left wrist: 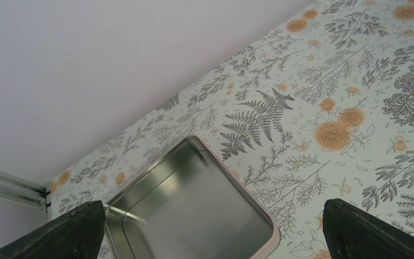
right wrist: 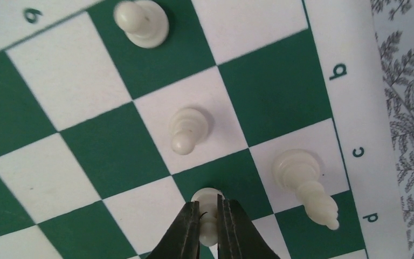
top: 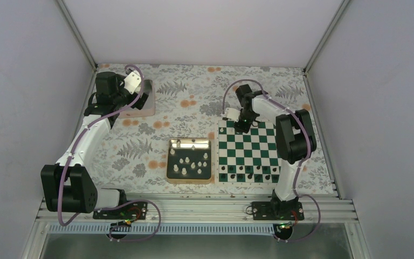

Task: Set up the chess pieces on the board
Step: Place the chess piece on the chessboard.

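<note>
The green and white board (top: 248,141) lies at the right. In the right wrist view my right gripper (right wrist: 208,213) is shut on a white pawn (right wrist: 207,196) whose base stands on a green square of the board (right wrist: 113,151). Two more white pawns (right wrist: 140,21) (right wrist: 188,129) and a taller white piece (right wrist: 304,181) stand on nearby squares. In the top view the right gripper (top: 241,127) is over the board's far left part. Several white pieces (top: 191,163) lie in a gold-rimmed tray. My left gripper (left wrist: 213,216) is open and empty.
The gold-rimmed tray (top: 190,141) sits left of the board. Black pieces (top: 248,174) fill the board's near rows. An empty metal tin (left wrist: 156,178) lies under my left gripper at the far left (top: 146,102), close to the left wall.
</note>
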Controlling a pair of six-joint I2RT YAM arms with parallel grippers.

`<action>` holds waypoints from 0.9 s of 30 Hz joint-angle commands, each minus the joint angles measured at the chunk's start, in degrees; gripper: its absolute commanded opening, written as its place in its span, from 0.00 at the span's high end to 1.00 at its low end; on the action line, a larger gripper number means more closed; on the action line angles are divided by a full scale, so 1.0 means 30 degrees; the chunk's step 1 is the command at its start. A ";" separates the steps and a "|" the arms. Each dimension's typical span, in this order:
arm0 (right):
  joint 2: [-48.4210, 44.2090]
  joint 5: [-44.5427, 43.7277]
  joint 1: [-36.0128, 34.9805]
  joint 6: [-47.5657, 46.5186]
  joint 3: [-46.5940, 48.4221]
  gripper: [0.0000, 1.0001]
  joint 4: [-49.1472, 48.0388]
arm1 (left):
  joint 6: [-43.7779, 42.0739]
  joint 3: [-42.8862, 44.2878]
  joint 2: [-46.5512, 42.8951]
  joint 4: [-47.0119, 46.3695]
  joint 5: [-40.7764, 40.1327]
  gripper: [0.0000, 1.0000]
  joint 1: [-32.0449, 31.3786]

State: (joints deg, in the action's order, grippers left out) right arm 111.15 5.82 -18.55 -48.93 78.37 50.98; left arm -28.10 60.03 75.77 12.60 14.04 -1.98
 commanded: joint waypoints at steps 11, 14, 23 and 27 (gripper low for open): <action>0.0931 0.0296 0.0716 0.0520 0.0704 0.90 -0.0226 | -0.0302 -0.0038 -0.0326 0.0026 0.0493 0.00 0.0082; 0.0823 0.0478 0.0729 0.0467 0.0761 0.86 -0.0008 | -0.0288 -0.0004 -0.0309 0.0040 0.0522 0.00 0.0095; -0.0581 0.0497 0.0773 0.0539 0.1244 0.77 0.1101 | -0.0361 0.0044 -0.0310 0.0145 0.0653 0.00 0.0079; -0.1620 0.0307 0.0773 0.0727 0.2101 0.75 0.2054 | -0.0346 0.0045 -0.0389 0.0177 0.0684 0.00 0.0084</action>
State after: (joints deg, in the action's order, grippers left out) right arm 111.18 6.70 -16.71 -47.86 81.01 53.84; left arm -28.34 60.03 75.77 12.62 14.70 -1.98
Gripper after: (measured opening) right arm 0.237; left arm 0.999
